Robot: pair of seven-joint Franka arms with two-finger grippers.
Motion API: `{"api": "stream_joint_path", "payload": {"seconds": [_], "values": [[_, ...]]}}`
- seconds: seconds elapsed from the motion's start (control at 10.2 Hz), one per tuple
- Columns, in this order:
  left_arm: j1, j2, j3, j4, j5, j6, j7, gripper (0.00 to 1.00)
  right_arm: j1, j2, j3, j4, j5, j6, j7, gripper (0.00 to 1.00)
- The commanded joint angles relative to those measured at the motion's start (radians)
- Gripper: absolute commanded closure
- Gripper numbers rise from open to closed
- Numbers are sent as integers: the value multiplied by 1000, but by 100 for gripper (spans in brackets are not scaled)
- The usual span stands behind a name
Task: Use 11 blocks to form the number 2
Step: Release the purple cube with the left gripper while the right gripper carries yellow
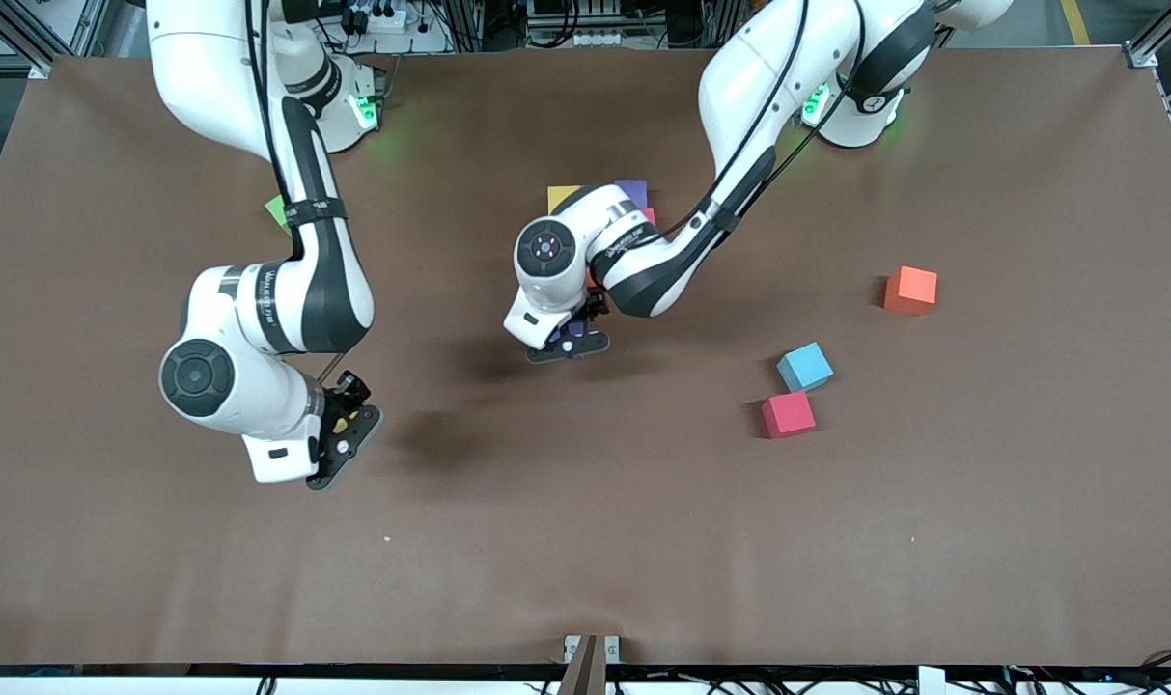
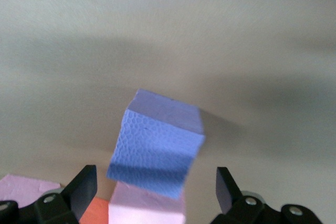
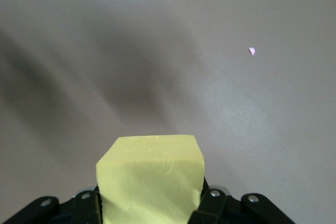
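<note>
Over the middle of the table — left gripper (image 1: 568, 345) wide open, fingers (image 2: 79, 187) either side of a purple block (image 2: 157, 148), not gripping. Right gripper (image 1: 346, 431) clamped on a yellow block (image 3: 151, 179), over bare table. Orange block (image 1: 910, 291), blue block (image 1: 804, 367), red block (image 1: 788, 415) loose toward the left arm's end.

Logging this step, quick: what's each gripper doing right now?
Left gripper: open over the purple block, not holding it.
Right gripper: shut on a yellow block, above bare table.
</note>
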State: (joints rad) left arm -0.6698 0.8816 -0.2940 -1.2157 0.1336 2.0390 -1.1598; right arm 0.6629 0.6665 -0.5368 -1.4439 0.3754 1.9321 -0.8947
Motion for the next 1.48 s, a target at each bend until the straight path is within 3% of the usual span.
{"api": "stream_joint_path", "payload": {"seconds": [0.0,0.2,0.49,0.59,0.79,1.08,1.38], "values": [[25,-171,25,-42,-9,-29,-40,0,10,-15,24,5,14,-10,-38,90],[184,-274,15,-54,-38,-165,-20,0,15,-15,64,17,14,-10,-50,90],[396,-364,12,-89,-42,-351,274,0,61,-11,113,49,11,-8,-67,90],[462,-397,12,-144,-31,-350,316,0,98,-7,124,69,10,-7,-104,90],[566,-365,12,-198,-26,-347,418,0,167,-2,165,92,8,-4,-113,89],[605,-323,13,-338,3,-170,503,0,263,22,233,121,7,2,-107,90],[595,-254,13,-318,18,-120,503,0,329,76,236,164,13,50,-84,90]]}}
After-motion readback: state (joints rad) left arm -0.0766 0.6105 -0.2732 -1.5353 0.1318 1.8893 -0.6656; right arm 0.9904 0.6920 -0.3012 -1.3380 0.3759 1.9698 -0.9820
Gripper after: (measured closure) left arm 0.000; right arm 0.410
